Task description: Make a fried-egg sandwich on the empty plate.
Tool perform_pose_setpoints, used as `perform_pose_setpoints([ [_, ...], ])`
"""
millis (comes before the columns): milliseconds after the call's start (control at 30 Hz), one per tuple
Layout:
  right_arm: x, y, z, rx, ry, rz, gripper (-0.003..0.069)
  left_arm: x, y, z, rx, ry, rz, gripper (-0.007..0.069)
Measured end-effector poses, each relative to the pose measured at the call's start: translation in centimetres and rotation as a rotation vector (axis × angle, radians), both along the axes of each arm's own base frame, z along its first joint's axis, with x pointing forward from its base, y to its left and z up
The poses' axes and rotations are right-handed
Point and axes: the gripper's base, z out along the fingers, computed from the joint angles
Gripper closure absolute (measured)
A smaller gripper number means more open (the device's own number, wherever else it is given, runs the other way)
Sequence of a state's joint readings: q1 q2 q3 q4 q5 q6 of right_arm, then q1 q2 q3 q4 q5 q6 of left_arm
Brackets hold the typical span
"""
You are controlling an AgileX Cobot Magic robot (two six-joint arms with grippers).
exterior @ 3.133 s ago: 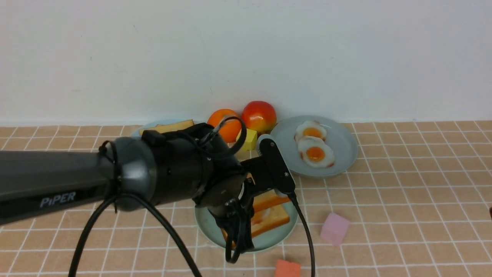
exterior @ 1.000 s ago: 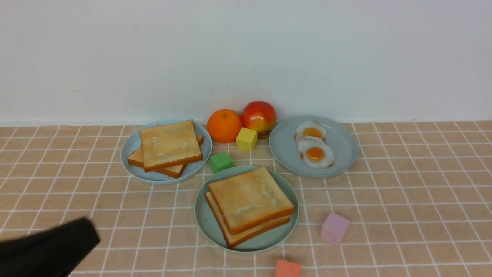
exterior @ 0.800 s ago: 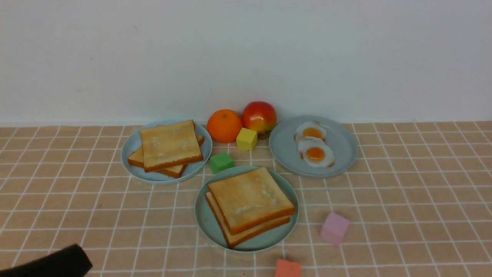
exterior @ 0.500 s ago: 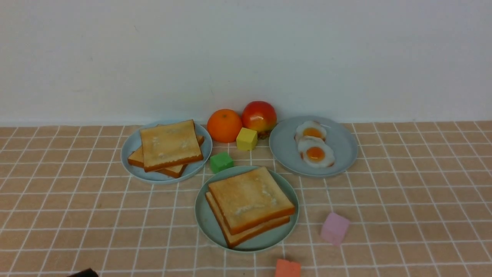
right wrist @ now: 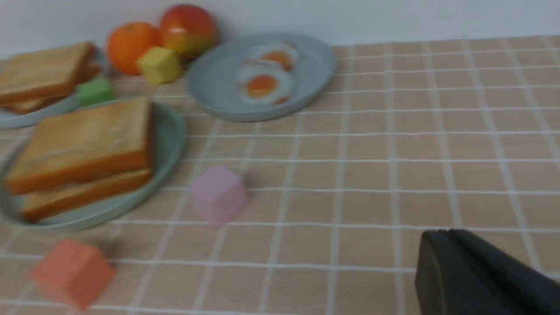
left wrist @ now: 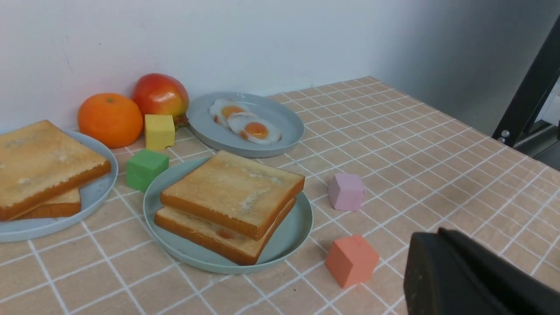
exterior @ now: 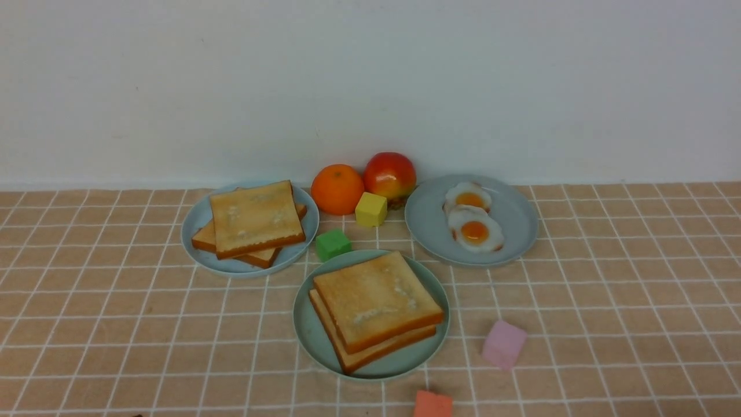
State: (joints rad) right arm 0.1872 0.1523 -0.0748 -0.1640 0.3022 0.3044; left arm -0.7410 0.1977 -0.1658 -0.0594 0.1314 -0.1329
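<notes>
Sandwich [left wrist: 229, 205] seemingly clear of left gripper [left wrist: 463, 280]

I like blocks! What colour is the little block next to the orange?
Yellow. The block beside the orange shows best in the front view.

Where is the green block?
In the front view the green block sits on the cloth left of centre, between the toast plate and the sandwich plate, just in front of the orange.

The front view looks down from above, facing the white wall [exterior: 370, 87]. Both wrist views sit low and near, sharing the round mint-green plate [left wrist: 288, 229] [right wrist: 168, 140] centre-left.
</notes>
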Motion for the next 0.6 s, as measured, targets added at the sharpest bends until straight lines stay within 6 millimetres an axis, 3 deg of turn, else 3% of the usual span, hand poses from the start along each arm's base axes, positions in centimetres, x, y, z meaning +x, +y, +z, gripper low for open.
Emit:
perform_pose_setpoints([
  [200,-0.8,-0.9,-2.5,0.010,-0.033,-0.137,0.0673,0.0,0.0,0.0,0.000,0.000,0.000,0.0638],
  [600,-1.1,-0.8,-2.8,-0.054,-0.016,-0.109,0.0673,0.0,0.0,-0.2,0.013,0.019,-0.002,0.0637],
])
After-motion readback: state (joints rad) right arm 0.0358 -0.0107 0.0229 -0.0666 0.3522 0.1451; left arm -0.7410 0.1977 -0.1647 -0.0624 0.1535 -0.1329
